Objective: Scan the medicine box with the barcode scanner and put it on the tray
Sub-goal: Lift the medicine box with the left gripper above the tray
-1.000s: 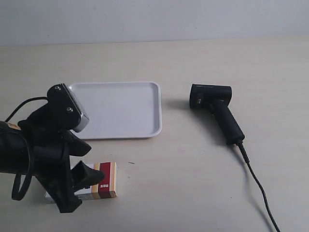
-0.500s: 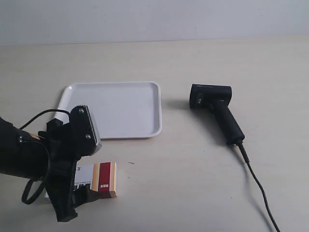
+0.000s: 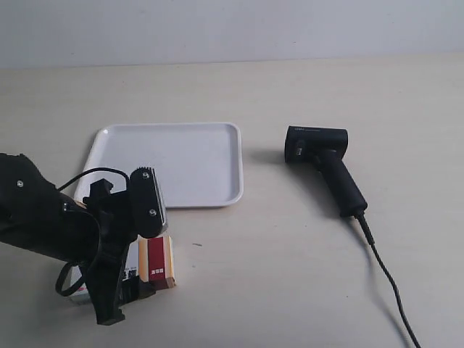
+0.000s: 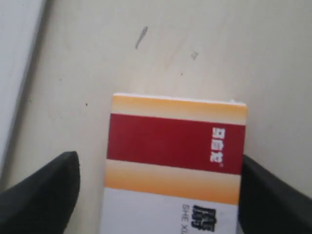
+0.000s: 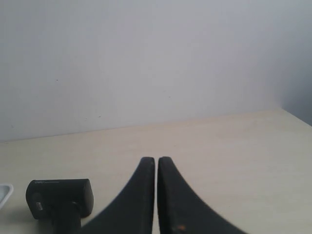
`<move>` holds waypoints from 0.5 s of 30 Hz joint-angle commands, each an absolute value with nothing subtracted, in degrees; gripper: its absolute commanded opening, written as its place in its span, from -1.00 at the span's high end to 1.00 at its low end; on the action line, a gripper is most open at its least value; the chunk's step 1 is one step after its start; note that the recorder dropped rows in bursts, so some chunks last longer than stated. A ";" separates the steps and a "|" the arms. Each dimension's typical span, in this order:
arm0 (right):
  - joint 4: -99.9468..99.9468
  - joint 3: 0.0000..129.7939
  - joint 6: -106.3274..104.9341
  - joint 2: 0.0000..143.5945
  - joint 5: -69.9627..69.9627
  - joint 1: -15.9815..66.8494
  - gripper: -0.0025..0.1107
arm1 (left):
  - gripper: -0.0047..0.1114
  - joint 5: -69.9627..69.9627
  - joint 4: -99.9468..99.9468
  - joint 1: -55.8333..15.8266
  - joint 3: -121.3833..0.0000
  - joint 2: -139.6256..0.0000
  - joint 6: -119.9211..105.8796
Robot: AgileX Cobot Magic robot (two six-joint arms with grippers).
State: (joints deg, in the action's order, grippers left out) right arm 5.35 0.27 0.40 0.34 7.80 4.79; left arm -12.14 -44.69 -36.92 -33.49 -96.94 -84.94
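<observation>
- The left gripper [image 3: 123,290] was down over the box [image 3: 156,261] near the front left corner of the table [image 3: 275,275].
- In the left wrist view its fingers [image 4: 41,195] stood spread, one on each side of the box [image 4: 175,161] — one finger right at the box's side, the other with a small gap of bare table showing.
- I could not tell if the near finger was pressing on the box.
- The box lay flat on the table, and its end with the red and tan stripes stuck out past the fingers.
- The tray [image 3: 217,196] sat on the table just behind the box, toward the back edge, and the two did not touch.
- The scanner [image 3: 326,167] lay on its side well off toward the right edge, with its boxy head toward the back and its handle pointing to the front.
- Its thin cable [image 3: 388,279] ran from the handle to the front right corner.
- The right gripper [image 5: 156,195] had its two fingers pressed together with nothing between them — it was up in the air.
- The scanner's head [image 5: 59,197] showed low in the right wrist view.
</observation>
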 commanded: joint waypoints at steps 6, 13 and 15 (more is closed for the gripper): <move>7.05 0.00 0.00 0.00 7.30 4.97 0.90 | 0.89 -11.50 -44.48 -37.21 -37.53 -97.55 -84.24; 17.29 0.00 0.00 0.00 1.33 4.97 0.90 | 0.90 -12.01 -45.56 -35.09 -46.06 -94.34 -66.47; 17.98 0.00 0.00 0.00 -0.36 4.97 0.90 | 0.90 -12.81 -46.03 -32.84 -49.58 -93.60 -58.41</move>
